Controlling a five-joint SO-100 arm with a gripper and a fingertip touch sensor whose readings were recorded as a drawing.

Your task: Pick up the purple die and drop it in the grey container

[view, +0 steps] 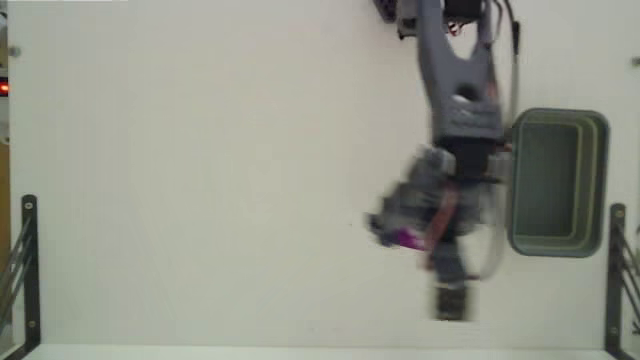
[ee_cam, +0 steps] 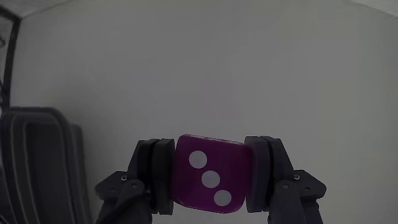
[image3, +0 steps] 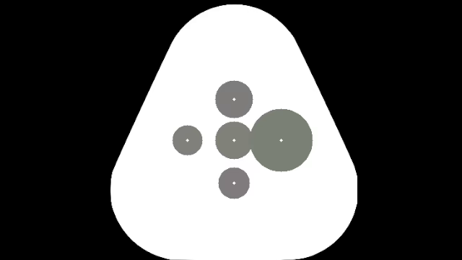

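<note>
**Purple die gripped between the fingers, beside the grey container**

Between the two dark fingers of the gripper (ee_cam: 211,180), the purple die (ee_cam: 210,178) is clamped, as is seen plainly in the wrist view: one pad is pressed against each of its side faces, and a face with three white dots in a diagonal row is turned toward the camera. The die is tilted slightly. Behind it only the pale table (ee_cam: 249,74) is seen, and the die appears to be held clear of that surface (contact cannot be ruled out from this angle). At the left edge of the wrist view a dark ribbed shape is visible, too blurred to be named.

In the fixed view the arm (view: 460,90) is extended down from the top edge, and its lower part is smeared by motion blur. A magenta patch, the die (view: 406,238), is seen within the blurred gripper (view: 404,236). The grey container (view: 598,180) is set to the right of the arm, near it, and the die is outside it, to its left.
</note>
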